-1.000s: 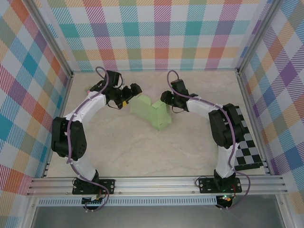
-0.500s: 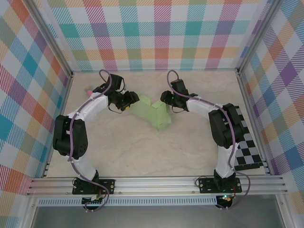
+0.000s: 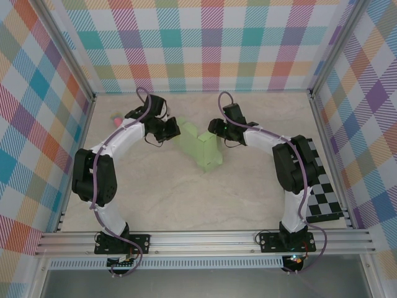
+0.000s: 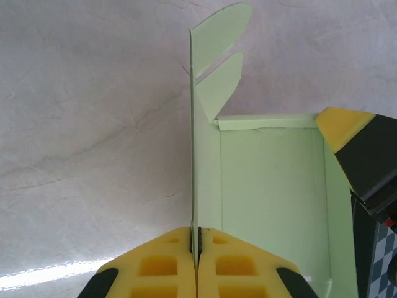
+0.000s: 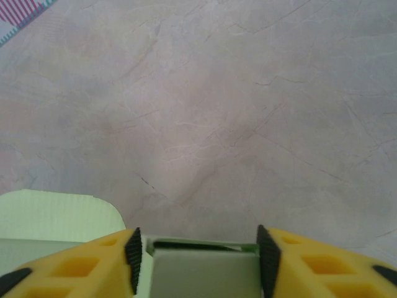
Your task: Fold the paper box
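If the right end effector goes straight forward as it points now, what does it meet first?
Probably the paper box, whose edge lies between the right end effector's fingers; beyond it, bare table.

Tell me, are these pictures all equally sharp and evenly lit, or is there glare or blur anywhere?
Top external view: evenly lit and sharp, shadows faint. Left wrist view: a white glare streak on the pale marbled table at lower left; the light-green thin-card paper box looks crisp. Right wrist view: softer throughout, its yellow fingers and the box edge blurred.
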### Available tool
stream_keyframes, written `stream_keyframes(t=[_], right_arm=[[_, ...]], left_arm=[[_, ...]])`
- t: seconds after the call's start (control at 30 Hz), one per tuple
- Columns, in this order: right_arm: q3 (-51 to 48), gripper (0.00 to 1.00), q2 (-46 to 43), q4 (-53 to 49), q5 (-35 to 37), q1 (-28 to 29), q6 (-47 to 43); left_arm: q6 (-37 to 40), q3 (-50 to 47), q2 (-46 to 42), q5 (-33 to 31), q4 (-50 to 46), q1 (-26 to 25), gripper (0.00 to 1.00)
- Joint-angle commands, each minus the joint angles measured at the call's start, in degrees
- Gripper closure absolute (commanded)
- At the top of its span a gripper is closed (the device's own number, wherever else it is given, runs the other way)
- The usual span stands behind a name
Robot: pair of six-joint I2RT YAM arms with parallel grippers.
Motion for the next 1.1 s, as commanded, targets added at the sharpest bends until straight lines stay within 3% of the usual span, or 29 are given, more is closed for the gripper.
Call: stream_keyframes(t=[0.0,0.2,0.23,0.27,0.3,0.4,0.53,0.63,0.77,0.87,1.07], right_arm=[[-0.16,0.41,-2.19,-1.62,-2.3,0.31,0.65],[0.53,0.3,-4.68,-5.24,-2.72,-0.97,-2.69],[1.07,0.21,-5.2,-6.57,-3.22,-1.55,-3.65],[2.2,0.04,-5.6,-8.98,-3.2,-2.24,-4.98],[3.7,0.0,-5.67,-11.68,-3.03,-2.67,-6.43],[6.94,0.0,-6.39,-18.64,-2.99,-4.77,-9.49],[2.0,0.0,-10.76,-18.14,-8.88,-10.97,-6.83],[4.0,0.0,-9.63,-20.06,-25.51,-17.07,-9.26],[12.28,0.0,-4.06,-29.19,-40.42,-18.41,-17.09],[15.75,0.13,0.79,-32.49,-52.13,-18.41,-21.14],[16.77,0.16,3.54,-33.64,-60.4,-18.24,-24.16]], left_arm=[[3.83,2.21,0.3,-0.49,-2.5,-1.24,1.0],[11.61,0.91,-1.05,-1.53,-1.76,-1.82,1.0],[12.79,0.66,-1.49,-1.25,-1.37,-1.81,1.0],[13.85,0.48,-1.91,-1.18,-1.22,-1.82,1.0],[14.7,0.53,-2.22,-1.31,-1.08,-1.87,1.0],[17.69,0.44,-3.57,-2.71,-0.44,-2.0,1.0],[22.77,-1.45,-6.87,-2.41,3.77,-2.38,1.0],[29.57,-3.58,-10.28,-3.79,7.35,-3.78,1.0],[36.85,-5.89,-13.34,0.73,12.8,-5.05,1.0],[40.95,-6.1,-13.93,3.36,13.9,-5.76,1.0],[44.45,-4.57,-13.93,2.91,12.36,-6.22,1.0]])
